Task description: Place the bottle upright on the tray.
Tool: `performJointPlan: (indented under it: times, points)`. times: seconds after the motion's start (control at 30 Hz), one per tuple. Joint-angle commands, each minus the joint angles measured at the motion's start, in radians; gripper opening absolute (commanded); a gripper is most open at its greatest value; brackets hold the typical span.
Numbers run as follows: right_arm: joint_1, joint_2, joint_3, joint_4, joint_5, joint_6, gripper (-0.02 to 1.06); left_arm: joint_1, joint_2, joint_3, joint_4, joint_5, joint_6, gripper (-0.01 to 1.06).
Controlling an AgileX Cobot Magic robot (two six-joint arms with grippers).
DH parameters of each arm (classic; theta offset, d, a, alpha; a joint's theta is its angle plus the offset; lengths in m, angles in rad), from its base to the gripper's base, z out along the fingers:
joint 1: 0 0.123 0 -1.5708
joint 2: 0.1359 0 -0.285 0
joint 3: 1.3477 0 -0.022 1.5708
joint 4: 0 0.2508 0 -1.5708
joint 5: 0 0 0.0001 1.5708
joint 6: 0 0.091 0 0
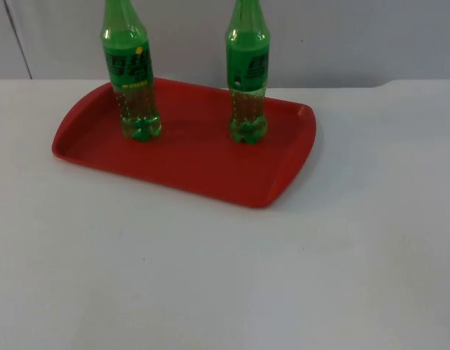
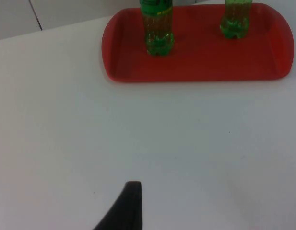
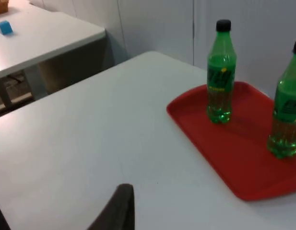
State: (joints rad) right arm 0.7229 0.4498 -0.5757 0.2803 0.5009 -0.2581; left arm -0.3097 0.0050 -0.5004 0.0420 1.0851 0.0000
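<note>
Bottles (image 1: 130,73) (image 1: 247,73) upright on red tray (image 1: 203,171)

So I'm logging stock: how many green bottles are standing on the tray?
2. One bottle stands at the red tray's left end, the other bottle toward its right end, both upright.

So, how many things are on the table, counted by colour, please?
Green: 2, one bottle on the left and one bottle on the right, both standing upright on the tray.
Red: 1, the tray.
Total: 3.
</note>
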Motion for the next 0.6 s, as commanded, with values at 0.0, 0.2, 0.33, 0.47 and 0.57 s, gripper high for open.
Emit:
performJointPlan:
  times: [0.0,0.2,0.33,0.47,0.57]
  points:
    - [0.000,-0.042,0.006,-0.013,0.039,0.000,1.05,-0.004,-0.005,0.005,-0.007,-0.010,0.000,1.05]
    - [0.000,-0.167,0.012,-0.095,0.149,0.038,1.05,-0.004,-0.005,0.005,-0.007,-0.010,0.000,1.05]
    - [0.000,-0.240,0.012,-0.156,0.223,0.103,1.05,-0.004,-0.005,0.005,-0.007,-0.010,0.000,1.05]
    - [0.000,-0.299,0.012,-0.233,0.292,0.179,1.05,-0.004,-0.005,0.005,-0.007,-0.010,0.000,1.05]
    - [0.000,-0.357,0.012,-0.291,0.365,0.244,1.05,-0.004,-0.005,0.005,-0.007,-0.010,0.000,1.05]
